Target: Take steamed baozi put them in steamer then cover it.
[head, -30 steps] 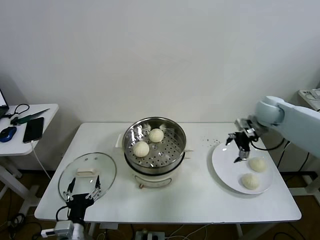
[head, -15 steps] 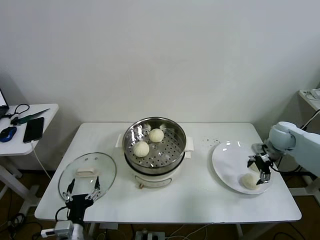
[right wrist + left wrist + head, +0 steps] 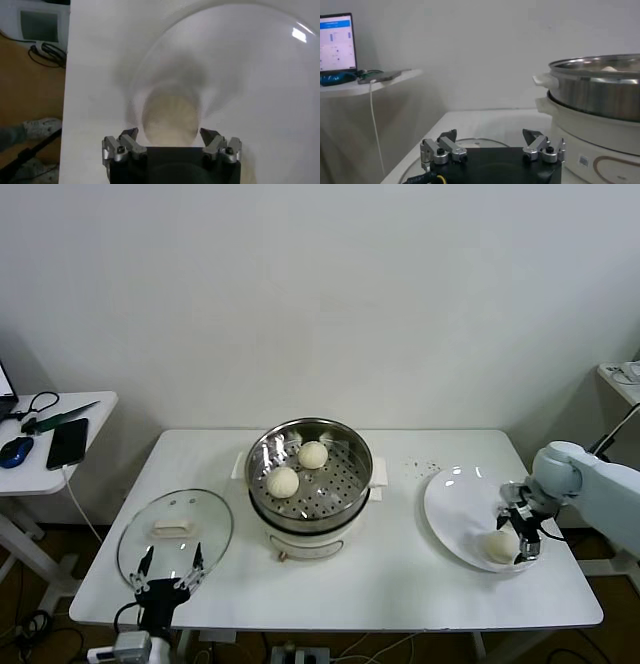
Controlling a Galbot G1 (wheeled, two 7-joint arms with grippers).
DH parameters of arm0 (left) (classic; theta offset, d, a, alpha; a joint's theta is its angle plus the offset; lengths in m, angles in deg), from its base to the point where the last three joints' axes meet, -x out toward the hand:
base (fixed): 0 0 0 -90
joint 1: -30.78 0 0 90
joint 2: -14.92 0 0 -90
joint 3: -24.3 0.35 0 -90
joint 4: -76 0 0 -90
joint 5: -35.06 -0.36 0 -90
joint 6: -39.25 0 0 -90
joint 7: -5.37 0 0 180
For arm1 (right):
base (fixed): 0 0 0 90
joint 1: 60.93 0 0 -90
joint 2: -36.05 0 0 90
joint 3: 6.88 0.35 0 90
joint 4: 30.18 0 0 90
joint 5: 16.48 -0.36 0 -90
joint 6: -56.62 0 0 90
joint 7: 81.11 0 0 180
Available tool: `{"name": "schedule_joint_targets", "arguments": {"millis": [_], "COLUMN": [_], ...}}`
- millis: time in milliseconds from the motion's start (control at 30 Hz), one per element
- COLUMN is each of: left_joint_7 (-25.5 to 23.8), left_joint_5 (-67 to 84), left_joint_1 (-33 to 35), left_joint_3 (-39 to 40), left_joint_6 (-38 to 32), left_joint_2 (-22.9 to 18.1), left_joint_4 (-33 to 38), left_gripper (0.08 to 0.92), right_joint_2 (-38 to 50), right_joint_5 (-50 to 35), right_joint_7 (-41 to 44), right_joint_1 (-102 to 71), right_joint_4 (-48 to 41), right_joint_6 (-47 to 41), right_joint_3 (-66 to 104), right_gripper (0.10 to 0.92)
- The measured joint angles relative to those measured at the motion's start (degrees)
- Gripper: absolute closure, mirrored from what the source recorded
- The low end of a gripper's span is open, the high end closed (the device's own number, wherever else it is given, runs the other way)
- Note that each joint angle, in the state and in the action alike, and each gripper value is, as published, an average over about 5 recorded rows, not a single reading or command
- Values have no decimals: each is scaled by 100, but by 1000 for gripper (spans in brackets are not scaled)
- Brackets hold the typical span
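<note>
At the far left, well away from both grippers, a side table [image 3: 60, 474] carries a smartphone [image 3: 67, 443], a computer mouse [image 3: 15, 452] and a dark cable [image 3: 40, 402]; the left wrist view also shows a lit screen [image 3: 338, 43] there.

The left gripper [image 3: 168, 566] is parked at the near left edge of the white table [image 3: 330, 584], its fingers spread wide and holding nothing. Just beyond its fingertips lies the cover [image 3: 175, 532], a glass lid flat on the table with its white oblong handle [image 3: 171, 528] up; the fingertips sit over its near rim, and whether they touch it is unclear.

Farther to that gripper's right, at the table's middle, stands the steamer [image 3: 310, 474] on its white cooker base [image 3: 300, 542], uncovered. Two steamed baozi lie on its perforated floor, one nearer the front [image 3: 283, 481] and one behind it [image 3: 313, 454], close together.

At the right, the white plate [image 3: 455, 509] lies well apart from the steamer. The right gripper [image 3: 522, 536] is down over the plate's near right part, jaws released and wide. One baozi [image 3: 500, 545] sits on the plate directly before it, between the two spread fingers [image 3: 122, 145]; contact is not evident. In the head view the gripper hides part of the plate, so a fourth bun cannot be made out.
</note>
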Motion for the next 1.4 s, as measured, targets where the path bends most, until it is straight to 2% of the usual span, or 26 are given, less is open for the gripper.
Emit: {"name": "schedule_joint_targets", "arguments": {"millis": [133, 433, 733, 1033, 1400], "left_joint_7": [0, 10, 23, 23, 10], "left_joint_5": [-18, -23, -10, -1, 14], "left_joint_1": [8, 7, 7, 66, 141], "left_joint_3": [-8, -31, -50, -78, -99], "left_joint_6": [-7, -13, -6, -2, -15], "left_joint_2": [-8, 6, 19, 50, 39], "left_joint_4": [-3, -22, -30, -3, -12], "left_gripper": [177, 177, 177, 177, 177], "right_joint_2": [-75, -136, -258, -658, -1752], "right_joint_5": [29, 78, 6, -37, 134], "right_joint_7": [21, 89, 99, 261, 373], "right_joint_1": [-28, -13, 266, 1634, 3152], "right_joint_4": [-61, -120, -148, 13, 201], "right_joint_6": [20, 75, 307, 1438, 2912], "right_joint_3": [26, 6, -170, -1017, -1552], "right_gripper": [214, 336, 371, 368, 356]}}
